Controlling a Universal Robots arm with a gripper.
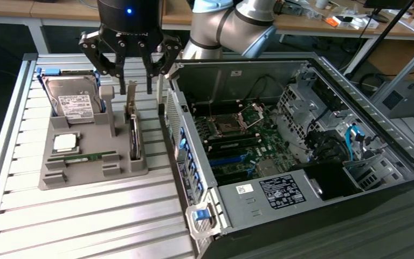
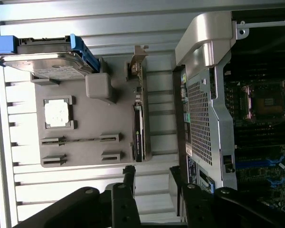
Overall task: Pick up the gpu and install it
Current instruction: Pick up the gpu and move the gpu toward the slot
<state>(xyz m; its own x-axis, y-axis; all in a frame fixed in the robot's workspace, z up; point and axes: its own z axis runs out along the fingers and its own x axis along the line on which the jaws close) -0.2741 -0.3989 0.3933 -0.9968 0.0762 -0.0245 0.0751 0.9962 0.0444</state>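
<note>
The gpu (image 1: 133,135) stood on edge in a slot of the gray tray (image 1: 84,174), at the exterior view's left of the computer case (image 1: 221,81), probably so that the gripper (image 1: 130,75), spread wide above it, could straddle it.

Found no text, brand, number or sign that can be read. Noted a printed white label on the hard drive (image 1: 74,102) and a black-and-white printed sticker on the power supply (image 1: 282,191) in the computer case (image 1: 228,73). Could make out none of the print on either.
</note>
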